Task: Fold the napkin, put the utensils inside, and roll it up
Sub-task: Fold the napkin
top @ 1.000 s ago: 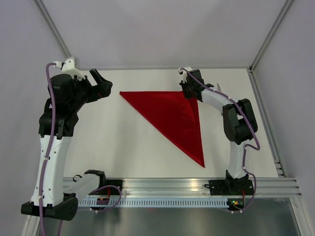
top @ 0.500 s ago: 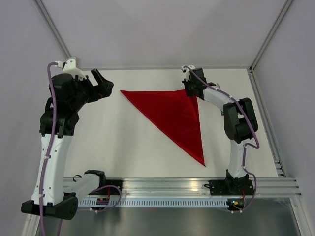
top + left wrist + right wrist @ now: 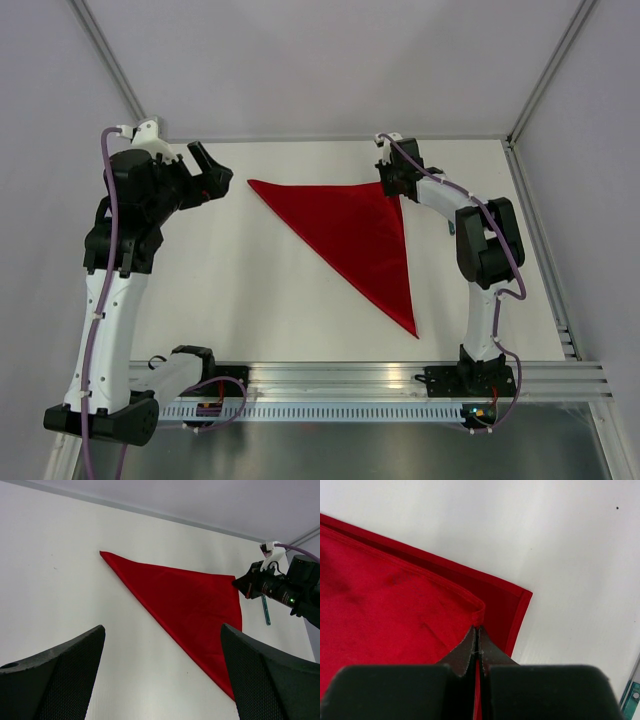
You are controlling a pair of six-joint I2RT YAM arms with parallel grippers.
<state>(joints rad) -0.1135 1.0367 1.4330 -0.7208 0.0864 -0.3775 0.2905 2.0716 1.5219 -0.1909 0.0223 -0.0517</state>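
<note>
The red napkin (image 3: 360,235) lies folded into a triangle on the white table, with corners at far left, far right and near right. My right gripper (image 3: 393,186) is at the far right corner, shut on the upper layer's corner (image 3: 478,614). The lower layer's corner (image 3: 520,600) sticks out a little beyond it. My left gripper (image 3: 208,170) is open and empty, held above the table just left of the napkin's far left corner (image 3: 102,554). A thin teal stick-like object (image 3: 265,610) lies right of the napkin beside the right arm. I cannot tell whether it is a utensil.
The white table (image 3: 250,290) is bounded by grey walls at the back and sides and a metal rail (image 3: 350,375) along the near edge. The right arm (image 3: 480,240) curves along the napkin's right side.
My right gripper has moved slightly farther back and right with the napkin's upper corner, drawing it toward the lower corner. The left gripper has drifted a little to the right.
</note>
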